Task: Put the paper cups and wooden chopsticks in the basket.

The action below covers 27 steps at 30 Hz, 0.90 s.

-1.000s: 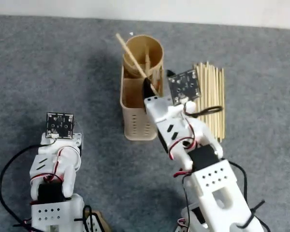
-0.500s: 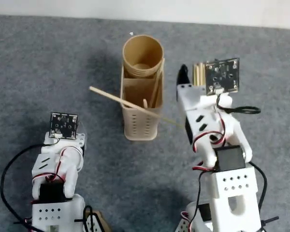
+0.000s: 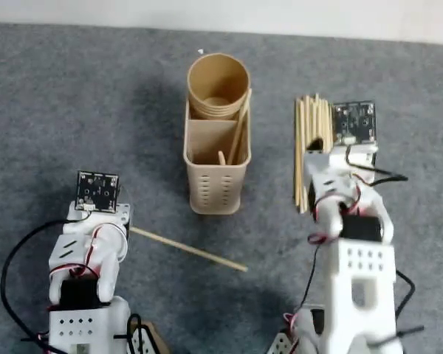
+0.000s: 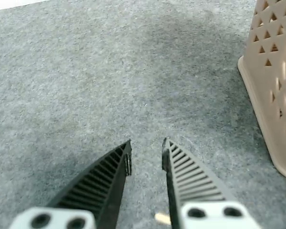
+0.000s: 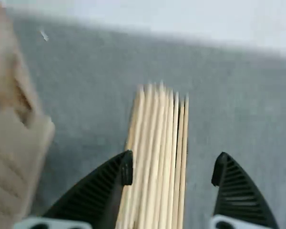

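Chopstick stage: right hand [image 5: 175, 157] spread wide astride the chopstick bundle [image 3: 304, 125] beside the basket [image 3: 214, 184]; left hand [image 4: 146, 141] narrowly parted, empty; paper cups [image 3: 218, 85] stacked in the basket's far compartment; stray chopstick [image 3: 188, 249] lying on the bench [image 3: 74, 96]. Next, likely: lowering and closing on sticks.

Readable text, labels, numbers, signs: none I can make out. Surfaces I checked: basket [image 3: 214, 188], paper cups [image 3: 218, 85], wooden chopsticks [image 3: 308, 125], left wrist board [image 3: 97, 190], right wrist board [image 3: 354, 123]. Any marks on the boards are too small to tell.
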Each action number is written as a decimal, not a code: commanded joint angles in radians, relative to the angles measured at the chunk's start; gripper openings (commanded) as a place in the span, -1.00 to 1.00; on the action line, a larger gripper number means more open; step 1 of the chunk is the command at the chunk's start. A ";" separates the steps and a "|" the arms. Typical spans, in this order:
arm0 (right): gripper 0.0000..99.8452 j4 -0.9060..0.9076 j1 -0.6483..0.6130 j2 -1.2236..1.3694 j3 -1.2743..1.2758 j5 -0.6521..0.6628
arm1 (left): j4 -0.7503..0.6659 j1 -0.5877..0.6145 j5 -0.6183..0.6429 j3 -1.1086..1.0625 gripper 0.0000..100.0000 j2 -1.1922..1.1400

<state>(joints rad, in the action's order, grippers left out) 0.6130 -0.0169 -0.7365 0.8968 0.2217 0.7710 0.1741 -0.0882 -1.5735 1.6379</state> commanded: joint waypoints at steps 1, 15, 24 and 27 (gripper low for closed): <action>-0.46 0.070 0.038 0.285 -0.197 0.011 | -0.017 -0.010 -0.011 0.005 -0.72 0.001; -0.46 0.538 0.174 1.271 -1.231 0.103 | -0.015 -0.010 -0.011 0.005 -0.72 0.001; -0.46 0.538 0.170 1.478 -1.368 0.109 | -0.015 -0.010 -0.011 0.005 -0.72 0.002; -0.46 0.538 0.170 1.511 -1.366 0.140 | -0.015 -0.010 -0.011 0.005 -0.72 0.004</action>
<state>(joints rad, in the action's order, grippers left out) 1.1408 0.1534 0.7641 -0.4503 0.3383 0.7710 0.1741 -0.0882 -1.5735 1.6379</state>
